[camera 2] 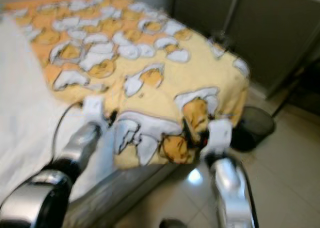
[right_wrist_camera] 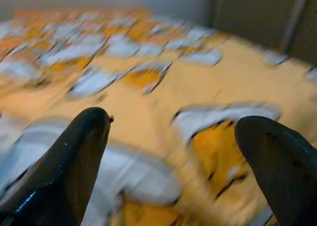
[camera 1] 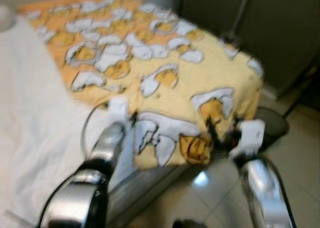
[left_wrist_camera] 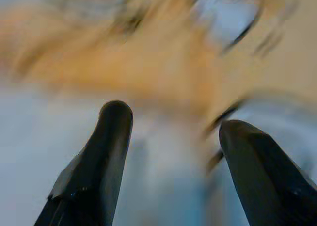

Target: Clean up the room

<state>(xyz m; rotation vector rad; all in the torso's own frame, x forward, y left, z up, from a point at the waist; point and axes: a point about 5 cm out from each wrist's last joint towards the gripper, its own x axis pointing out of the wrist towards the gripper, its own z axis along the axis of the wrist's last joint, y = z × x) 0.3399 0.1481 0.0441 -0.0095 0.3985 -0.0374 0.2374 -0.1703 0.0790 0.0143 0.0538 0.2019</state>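
The bed (camera 1: 30,113) fills the left and far part of the scene, its white sheet bare on the left side, and across it lies the yellow blanket (camera 1: 165,63), a soft, limp cloth printed with white-and-orange cartoon shapes, reaching from the far end to the near right corner, where its edge hangs crumpled over the side. Judged from this, the tidying is mid-way: the blanket is mostly spread but its near edge is uneven and needs pulling straight. Right of the bed, on pale glossy floor tiles (camera 1: 300,138), sits a dark round bin (camera 1: 272,125) below grey cabinet doors (camera 1: 280,33). The left gripper (camera 1: 131,119) sits at the blanket's near edge, jaws wide in its wrist view; the right gripper (camera 1: 220,133) is at the hanging corner, jaws also wide, holding nothing.
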